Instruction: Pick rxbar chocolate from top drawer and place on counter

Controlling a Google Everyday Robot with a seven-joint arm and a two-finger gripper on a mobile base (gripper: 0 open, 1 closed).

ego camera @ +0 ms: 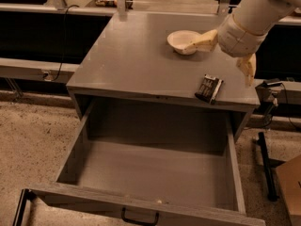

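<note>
The rxbar chocolate (209,88), a dark flat bar with pale lettering, lies on the counter (136,60) near its front right corner. My gripper (225,55) hangs above and behind the bar, open and empty, its two tan fingers spread wide; one finger (202,41) points left over the white bowl, the other points down at the right. The top drawer (150,173) is pulled fully out below the counter and its inside holds nothing. Its dark pull handle (139,218) shows at the bottom edge.
A white bowl (184,41) sits on the counter at the back right. A dark metal stand (265,164) and a cardboard box (289,187) are on the floor at the right. Dark shelving runs behind the cabinet.
</note>
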